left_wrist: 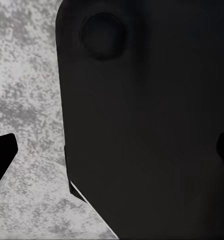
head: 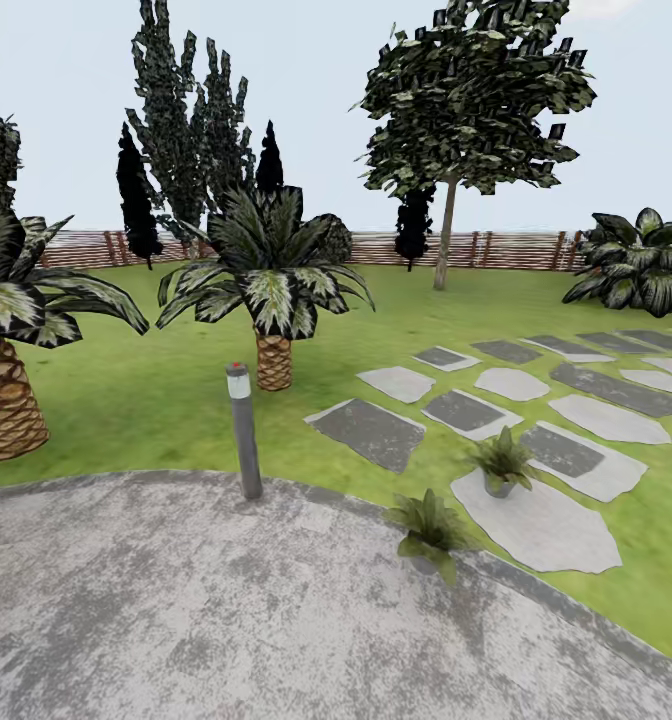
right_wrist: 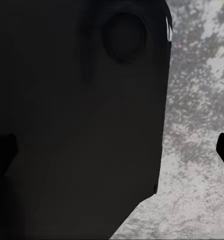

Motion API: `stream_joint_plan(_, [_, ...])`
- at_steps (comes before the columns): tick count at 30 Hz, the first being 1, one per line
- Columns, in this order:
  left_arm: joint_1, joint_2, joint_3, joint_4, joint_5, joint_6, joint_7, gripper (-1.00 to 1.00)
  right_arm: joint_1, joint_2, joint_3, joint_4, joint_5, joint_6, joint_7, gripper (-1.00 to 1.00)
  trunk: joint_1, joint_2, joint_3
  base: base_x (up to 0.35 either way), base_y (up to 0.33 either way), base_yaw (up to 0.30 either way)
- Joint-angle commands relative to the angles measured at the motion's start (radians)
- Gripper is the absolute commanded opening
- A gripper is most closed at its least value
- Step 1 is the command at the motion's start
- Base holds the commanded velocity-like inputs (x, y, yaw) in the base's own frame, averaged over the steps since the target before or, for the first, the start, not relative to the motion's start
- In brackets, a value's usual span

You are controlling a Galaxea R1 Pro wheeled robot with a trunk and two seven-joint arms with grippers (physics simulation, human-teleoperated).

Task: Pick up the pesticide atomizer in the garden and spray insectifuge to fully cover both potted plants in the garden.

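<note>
A garden seen from the robot's head camera. Taking the grey lamp post (head: 244, 430) with its red dot as the landmark: it stands at the far edge of a round grey paved patio (head: 226, 610) that spreads across the foreground. To the lamp post's left, at the picture's edge, is a palm (head: 11, 330) with a scaly brown trunk; just behind the post is a second palm (head: 271, 290). Beyond them a green lawn (head: 156, 400) runs back to a brown slatted fence (head: 376, 248), with dark conifers and a leafy tree (head: 471, 110) against pale sky.

To the lamp post's right, the first potted plant (head: 431, 528) sits at the patio's rim, a low rosette of pointed green leaves. A little further right and back, the second potted plant (head: 503, 462) stands in a small grey pot on a stepping stone (head: 541, 520), one of many grey slabs trailing off to the right. A broad-leaved shrub (head: 641, 262) sits far right by the fence.

The task looks barely begun: the pesticide atomizer cannot be found anywhere in these pictures, so it apparently has yet to be located and picked up, and both plants remain to be sprayed.

In each wrist view a large dark body blocks much of the frame, with mottled grey paving behind. The left gripper (left_wrist: 112, 155) and the right gripper (right_wrist: 117, 152) show dark fingertips at opposite edges, so each seems spread wide with nothing held
</note>
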Motion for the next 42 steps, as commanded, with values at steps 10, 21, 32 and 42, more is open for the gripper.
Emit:
stream_joint_plan(10, [-0.001,0.006,0.001,-0.013,0.001,-0.005,-0.001,1.0,-0.018,0.041,-0.004,-0.052,0.001,-0.01,-0.002,1.0,0.0,0.0,0.0,-0.005,-0.089,0.001])
stream_joint_plan(21, [-0.012,0.045,0.005,-0.07,0.009,-0.005,0.01,1.0,-0.02,0.036,-0.003,-0.114,0.005,-0.023,-0.006,1.0,0.0,0.0,0.0,-0.047,-0.105,0.227])
stream_joint_plan(32, [-0.04,0.066,0.007,-0.381,0.011,-0.005,0.008,1.0,-0.021,0.035,-0.004,-0.406,0.004,-0.292,-0.006,1.0,0.0,0.0,-0.003,-0.001,-0.001,0.272])
stream_joint_plan(42, [-0.161,0.073,0.057,-0.409,0.045,-0.105,0.013,1.0,-0.034,-0.023,-0.006,-0.507,0.004,-0.317,-0.006,1.0,0.0,0.0,-0.009,0.0,0.0,0.272])
